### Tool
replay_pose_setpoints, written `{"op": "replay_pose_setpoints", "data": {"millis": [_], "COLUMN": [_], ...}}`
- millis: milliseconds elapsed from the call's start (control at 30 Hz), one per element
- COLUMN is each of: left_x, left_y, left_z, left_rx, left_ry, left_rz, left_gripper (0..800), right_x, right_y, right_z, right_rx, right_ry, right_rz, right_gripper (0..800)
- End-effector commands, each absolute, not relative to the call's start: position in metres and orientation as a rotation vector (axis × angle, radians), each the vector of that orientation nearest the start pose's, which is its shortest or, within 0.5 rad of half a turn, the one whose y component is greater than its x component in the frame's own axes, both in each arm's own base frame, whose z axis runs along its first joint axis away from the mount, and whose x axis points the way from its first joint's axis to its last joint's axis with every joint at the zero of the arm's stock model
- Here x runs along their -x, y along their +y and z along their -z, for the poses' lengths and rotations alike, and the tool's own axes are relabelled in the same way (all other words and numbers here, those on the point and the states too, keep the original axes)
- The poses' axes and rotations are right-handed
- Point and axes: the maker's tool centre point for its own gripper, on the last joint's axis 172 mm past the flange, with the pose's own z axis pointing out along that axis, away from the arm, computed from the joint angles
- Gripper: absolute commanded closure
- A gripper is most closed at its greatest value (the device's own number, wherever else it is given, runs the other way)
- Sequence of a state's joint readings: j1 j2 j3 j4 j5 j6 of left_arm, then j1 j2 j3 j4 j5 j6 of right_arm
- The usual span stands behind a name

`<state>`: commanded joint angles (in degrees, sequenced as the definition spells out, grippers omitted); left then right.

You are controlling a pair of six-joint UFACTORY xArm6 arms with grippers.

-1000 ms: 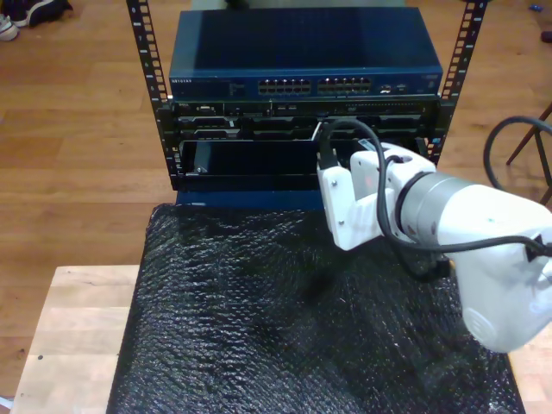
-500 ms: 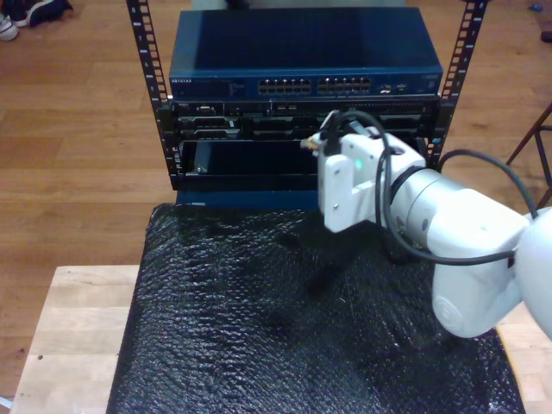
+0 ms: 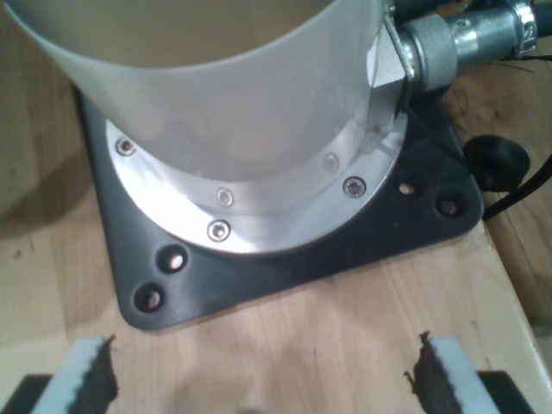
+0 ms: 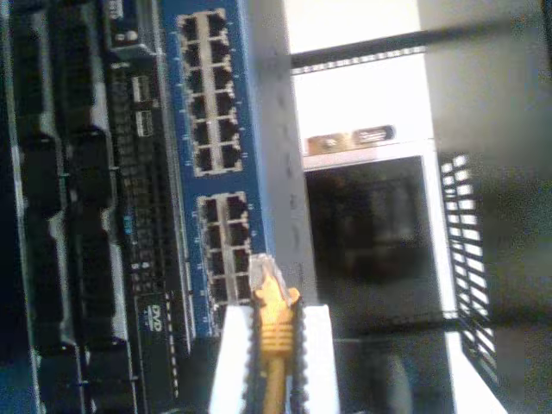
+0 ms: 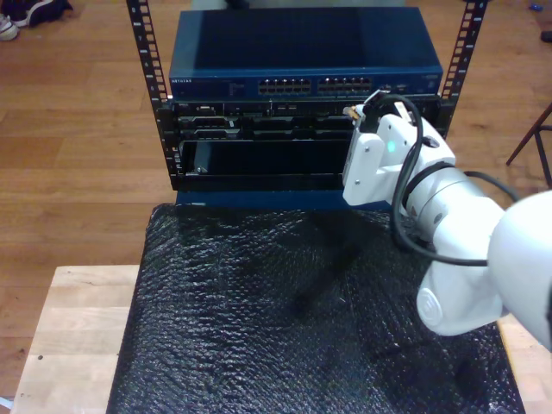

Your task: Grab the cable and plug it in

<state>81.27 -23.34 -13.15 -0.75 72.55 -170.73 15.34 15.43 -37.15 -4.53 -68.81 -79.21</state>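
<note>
Wood fills the first wrist view: my first pincer (image 3: 259, 379) stands wide over bare tabletop (image 3: 328, 336), nothing between its toothed pads (image 3: 86, 379), with a black plate (image 3: 414, 224) and a white arm base (image 3: 224, 78) beyond. Second wrist view: my second pincer (image 4: 274, 345) grips the cable (image 4: 274, 332), whose clear plug (image 4: 263, 276) sits just short of the blue switch (image 4: 211, 129). Exterior view: that pincer (image 5: 355, 110) is raised at the rack (image 5: 142, 52) front, toward the exterior view's right, just under the switch (image 5: 302, 43), above the black mat (image 5: 259, 328)
</note>
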Motion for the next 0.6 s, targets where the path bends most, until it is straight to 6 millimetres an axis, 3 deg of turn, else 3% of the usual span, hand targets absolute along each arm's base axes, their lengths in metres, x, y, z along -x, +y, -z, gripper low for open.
{"op": "replay_pose_setpoints", "data": {"millis": [267, 467, 600], "left_x": [-0.019, -0.019, -0.019], "left_y": [0.104, 0.104, 0.104], "left_z": [-0.058, -0.058, -0.058], "left_rx": [2.056, 2.055, 2.055], "left_ry": [2.806, 2.808, 2.808], "left_rz": [0.818, 0.817, 0.817], "left_gripper": [0, 0, 0], "right_x": [-0.58, -0.587, -0.587], "right_y": [0.178, 0.172, 0.17], "right_z": [-0.311, -0.298, -0.305], "right_rx": [-1.176, -1.174, -1.137], "right_ry": [1.355, 1.303, 1.228], "right_rz": [-1.568, -1.424, -1.421], "right_gripper": [800, 800, 800]}}
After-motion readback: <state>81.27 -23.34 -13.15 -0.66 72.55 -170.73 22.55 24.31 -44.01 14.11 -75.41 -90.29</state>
